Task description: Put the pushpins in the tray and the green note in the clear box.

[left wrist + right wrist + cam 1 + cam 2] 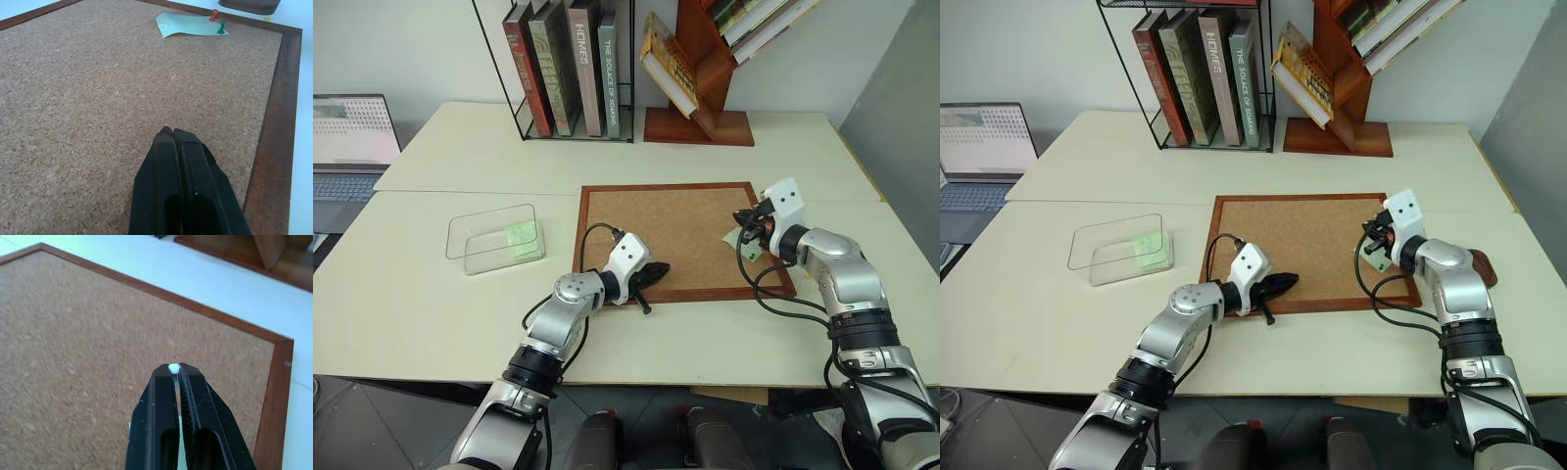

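Observation:
A pale green note (188, 24) lies at the cork board's right edge, with a red pushpin (213, 14) and a green pushpin (221, 27) standing in it. My right gripper (173, 369) hovers just above that spot, shut on a small white pushpin (173, 366) at its fingertips. The dark reddish-brown tray (1485, 266) sits on the table right of the board, mostly behind my right forearm. My left gripper (658, 269) rests shut and empty over the board's near edge. At the left, the clear box (470, 240) holds another green note (521, 235).
The wood-framed cork board (636, 211) lies in the middle of the table. A wire rack of books (570, 69) and a red wooden book stand (700, 108) stand at the back. A laptop (347, 147) sits at the far left. A tiny yellow speck (267, 19) lies near the tray.

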`<state>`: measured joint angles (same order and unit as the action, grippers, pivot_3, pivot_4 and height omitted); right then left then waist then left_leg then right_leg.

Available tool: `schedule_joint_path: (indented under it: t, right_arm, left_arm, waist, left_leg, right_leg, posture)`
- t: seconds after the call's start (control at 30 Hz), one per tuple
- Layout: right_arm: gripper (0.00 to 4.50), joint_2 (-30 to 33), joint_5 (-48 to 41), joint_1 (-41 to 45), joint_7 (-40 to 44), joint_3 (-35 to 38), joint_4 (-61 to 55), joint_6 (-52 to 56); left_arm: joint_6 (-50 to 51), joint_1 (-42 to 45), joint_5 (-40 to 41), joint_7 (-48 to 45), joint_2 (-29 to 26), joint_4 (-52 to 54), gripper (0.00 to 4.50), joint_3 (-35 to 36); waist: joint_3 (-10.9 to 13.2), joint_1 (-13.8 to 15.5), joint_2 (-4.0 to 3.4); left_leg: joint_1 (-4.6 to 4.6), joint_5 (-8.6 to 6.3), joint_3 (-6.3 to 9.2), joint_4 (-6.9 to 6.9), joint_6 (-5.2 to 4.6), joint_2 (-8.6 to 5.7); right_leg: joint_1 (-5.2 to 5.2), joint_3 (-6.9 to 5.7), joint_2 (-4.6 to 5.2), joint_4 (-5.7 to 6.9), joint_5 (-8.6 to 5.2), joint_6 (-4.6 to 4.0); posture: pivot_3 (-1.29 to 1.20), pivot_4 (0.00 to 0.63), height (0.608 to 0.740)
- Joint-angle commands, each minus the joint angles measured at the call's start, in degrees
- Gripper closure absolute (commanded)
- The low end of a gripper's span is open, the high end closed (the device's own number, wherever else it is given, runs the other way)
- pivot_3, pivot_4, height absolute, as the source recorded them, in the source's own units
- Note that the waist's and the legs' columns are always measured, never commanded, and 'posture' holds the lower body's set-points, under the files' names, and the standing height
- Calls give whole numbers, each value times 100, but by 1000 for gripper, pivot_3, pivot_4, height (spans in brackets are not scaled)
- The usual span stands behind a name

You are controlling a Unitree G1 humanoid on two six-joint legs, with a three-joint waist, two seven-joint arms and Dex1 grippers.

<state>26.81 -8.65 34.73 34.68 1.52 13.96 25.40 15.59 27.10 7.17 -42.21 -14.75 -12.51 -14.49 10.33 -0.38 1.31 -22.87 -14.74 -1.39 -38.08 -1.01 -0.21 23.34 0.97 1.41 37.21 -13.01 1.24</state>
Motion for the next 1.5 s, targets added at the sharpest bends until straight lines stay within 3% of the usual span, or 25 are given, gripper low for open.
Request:
schedule_joint_path:
  t: [0.03,0.27,0.53,0.9,1.13,1.33,1.5]
  right_arm:
    - [4450,139,-181,-134,-135,337,-491,240]
    - [4450,840,-237,-371,-291,1004,-635,553]
    - [4450,1609,58,-1077,-368,1222,-329,658]
    - [4450,1733,310,-1370,-505,1075,181,661]
    - [3169,1727,380,-1281,-540,1021,395,608]
    - [1748,1731,229,-1170,-565,1237,304,535]
    - [1748,1767,-426,-1237,77,1462,-421,768]
  left_arm:
    - [62,-115,-72,-80,37,33,4500,-141]
    - [54,-152,-104,-99,37,62,4500,-140]
    - [-10,-166,-168,-137,79,40,4500,-196]
    - [-81,-161,-243,-167,91,9,4500,-206]
    - [-90,-180,-273,-145,93,35,4500,-207]
    - [-111,-183,-287,-135,105,14,4500,-206]
    - [-119,-171,-280,-112,123,-18,4500,-180]
  waist:
    - [0,2,0]
    - [0,19,0]
    - [-8,23,-12]
    - [-14,21,-21]
    - [-15,20,-24]
    - [-15,21,-24]
    - [-17,20,-27]
  left_leg:
    - [-1,0,-1,0,0,0]
    - [-1,0,-5,0,0,-1]
    - [-1,0,-9,4,-1,-1]
    - [3,0,-18,0,-2,-4]
    - [2,0,-18,0,-1,-4]
    - [3,0,-17,0,-2,-4]
    - [3,0,-18,0,-2,-4]
  right_leg:
    - [0,0,0,0,0,0]
    - [0,0,1,-3,0,0]
    - [-2,2,-1,-10,-3,4]
    - [-4,9,-15,-9,-13,37]
    - [-4,9,-16,-9,-13,38]
    - [-4,9,-16,-9,-13,39]
    - [-4,10,-17,-9,-13,39]
  posture:
    - [0,150,740]
    - [0,150,740]
    - [0,150,740]
    - [0,150,740]
    - [0,150,740]
    - [0,150,740]
    - [0,150,740]
